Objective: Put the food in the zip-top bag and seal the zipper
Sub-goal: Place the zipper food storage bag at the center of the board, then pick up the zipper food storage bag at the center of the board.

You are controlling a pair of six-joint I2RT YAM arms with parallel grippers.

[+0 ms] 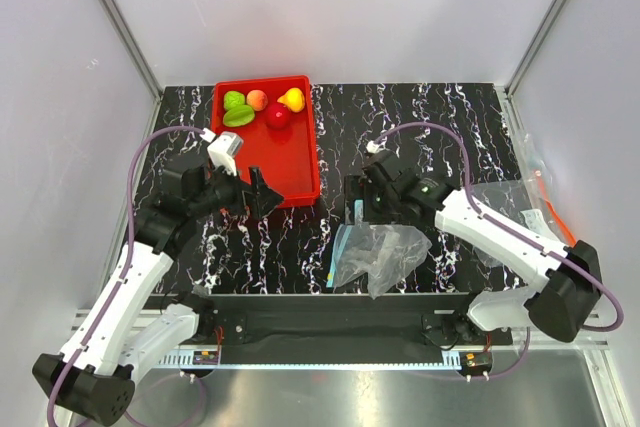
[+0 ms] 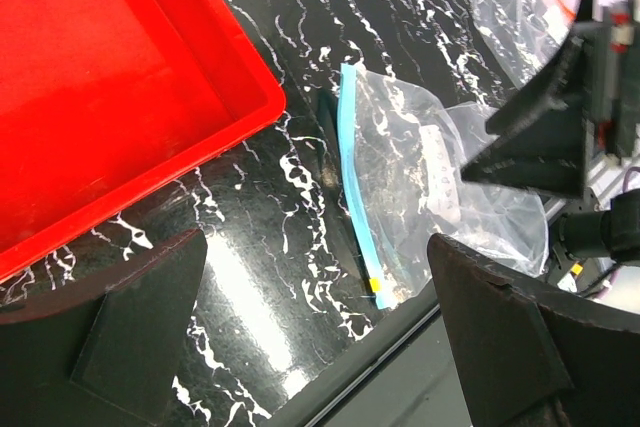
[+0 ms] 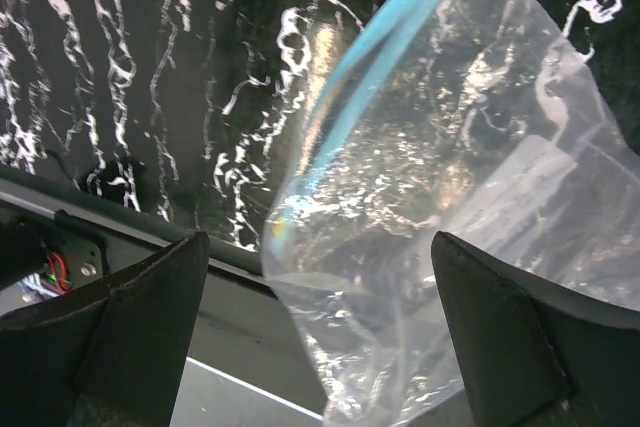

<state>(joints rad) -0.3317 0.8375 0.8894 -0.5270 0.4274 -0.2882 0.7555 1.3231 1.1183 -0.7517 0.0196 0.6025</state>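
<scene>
1. Currently the zip-top bag [image 1: 385, 252] lies flat on the marbled table [image 1: 450, 117] just off the red tray's [image 1: 314, 147] near right corner, and its light-blue zipper [image 1: 338, 252] runs along the edge facing the tray
2. All the food sits at the tray's far end: yellow pear [image 1: 292, 99], red apple [image 1: 277, 116], peach [image 1: 257, 99] and two green pieces [image 1: 238, 116]
3. Over the bag, the right gripper [image 1: 358, 205] hovers with jaws spread wide, holding nothing; the left gripper [image 1: 255, 192], above the tray's near edge, is equally spread and empty
4. Opening the mouth looks like the step in hand: the right gripper should descend just behind the zipper and pinch only the upper film, not both layers
5. Lift gently, since crinkly film will likely slip or drag the whole pouch away from the tray
6. Ideally the left gripper pins the lower lip before any fruit is fetched
7. Ignore the other clear plastic [image 1: 520, 202], well to the tray's right
</scene>
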